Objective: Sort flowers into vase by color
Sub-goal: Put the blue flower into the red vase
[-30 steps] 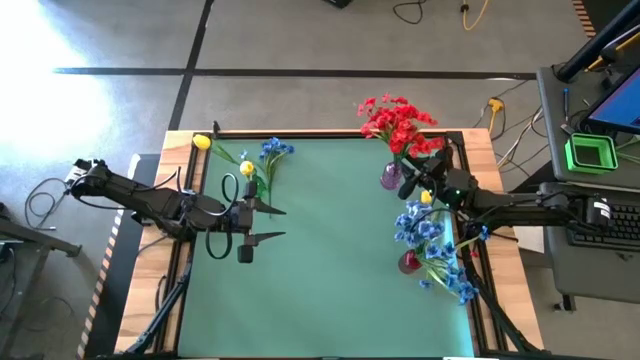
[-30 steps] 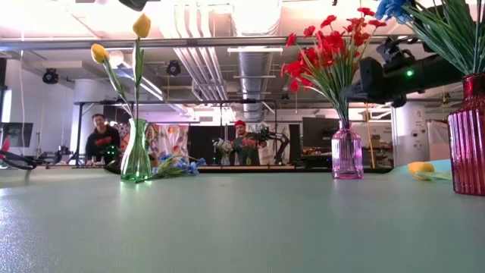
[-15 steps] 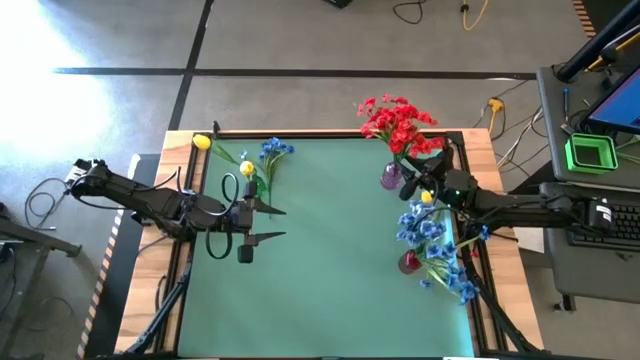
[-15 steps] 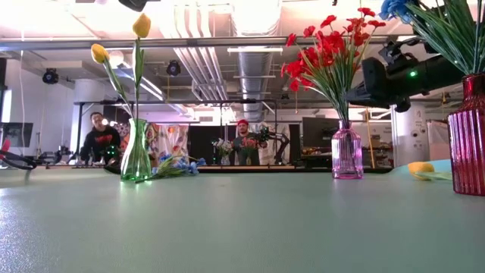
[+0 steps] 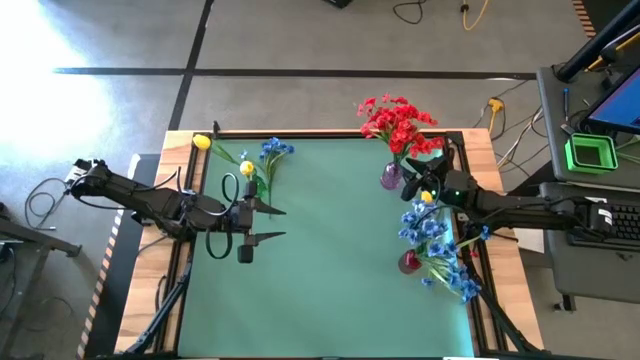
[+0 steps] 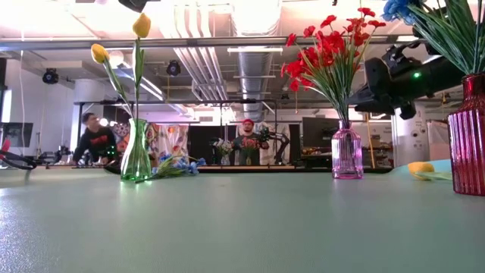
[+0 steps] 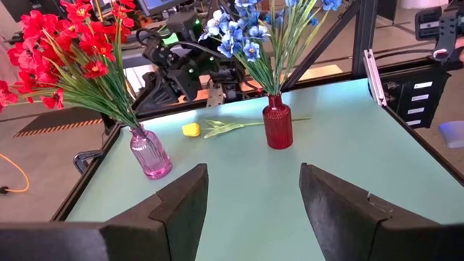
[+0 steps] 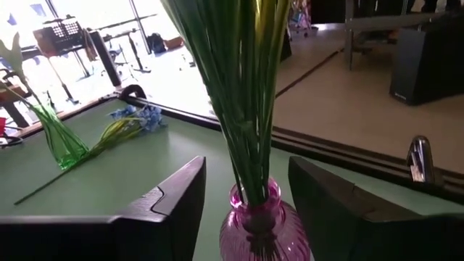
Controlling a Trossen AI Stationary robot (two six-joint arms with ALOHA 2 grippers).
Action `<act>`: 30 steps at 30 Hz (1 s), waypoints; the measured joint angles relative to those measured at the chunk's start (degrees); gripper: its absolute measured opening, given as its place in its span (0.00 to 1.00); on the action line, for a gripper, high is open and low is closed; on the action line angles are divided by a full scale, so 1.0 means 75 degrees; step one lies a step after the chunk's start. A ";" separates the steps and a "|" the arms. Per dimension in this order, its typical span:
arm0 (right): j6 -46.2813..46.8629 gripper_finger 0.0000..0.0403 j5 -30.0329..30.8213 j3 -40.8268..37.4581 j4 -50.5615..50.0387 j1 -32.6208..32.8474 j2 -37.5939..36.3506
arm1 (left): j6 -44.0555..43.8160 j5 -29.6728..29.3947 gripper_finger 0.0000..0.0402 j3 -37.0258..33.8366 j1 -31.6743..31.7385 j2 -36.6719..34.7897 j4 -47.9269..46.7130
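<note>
Three ribbed glass vases stand on my matte green surface (image 5: 330,250): pink vase (image 5: 390,177) with red flowers (image 5: 397,123), red vase (image 5: 409,262) with blue flowers (image 5: 432,240), green vase (image 6: 136,155) with two yellow tulips (image 6: 141,26). One loose yellow tulip (image 7: 191,130) and one blue sprig (image 5: 273,152) lie flat. Left gripper (image 5: 268,223) jaws gape empty; right gripper (image 8: 243,217) jaws hover beside the red flowers' stems, apart.

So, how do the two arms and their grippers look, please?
Both arms are dark, nearly black, built of slim jointed segments with black cables running along them. The left gripper has two flat, pointed black fingers. The right gripper looks the same, and a small green light glows on that arm.
</note>
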 joint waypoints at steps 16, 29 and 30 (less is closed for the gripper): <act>0.1297 0.50 -0.0326 0.1483 -0.3473 0.0000 -0.0054 | 0.0003 -0.0002 0.51 0.0000 -0.0002 0.0000 -0.0014; 0.1914 0.50 -0.0388 0.3845 -0.8029 0.0015 0.0074 | -0.0324 -0.0024 0.51 0.0000 0.0000 0.0000 0.0023; 0.1862 0.50 -0.0387 0.3905 -0.8077 0.0015 0.0071 | -0.0396 -0.0031 0.51 0.0000 0.0000 0.0000 0.0057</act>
